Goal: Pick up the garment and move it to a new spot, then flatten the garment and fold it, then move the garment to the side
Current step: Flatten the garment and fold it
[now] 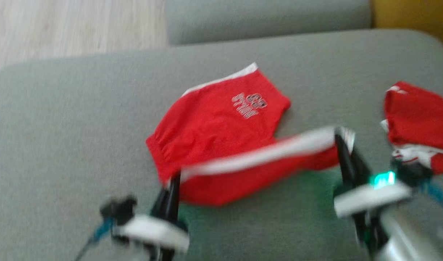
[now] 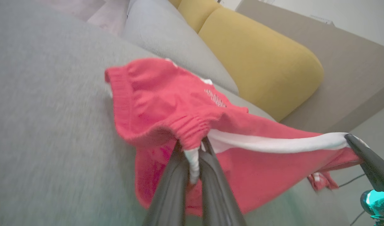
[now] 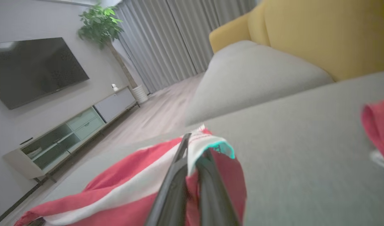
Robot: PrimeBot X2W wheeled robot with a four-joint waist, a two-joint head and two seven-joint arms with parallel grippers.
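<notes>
Left pincer (image 1: pixel 173 179) and right pincer (image 1: pixel 343 142) clamp red shorts (image 1: pixel 214 123); white print (image 1: pixel 249 103) too blurred to read.

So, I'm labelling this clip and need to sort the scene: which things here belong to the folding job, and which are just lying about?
In the job: red shorts, pinched along one edge by the left hand and the right hand; grey sofa seat under them.
Lying about: second red garment, yellow cushion, TV, potted plant.
</notes>
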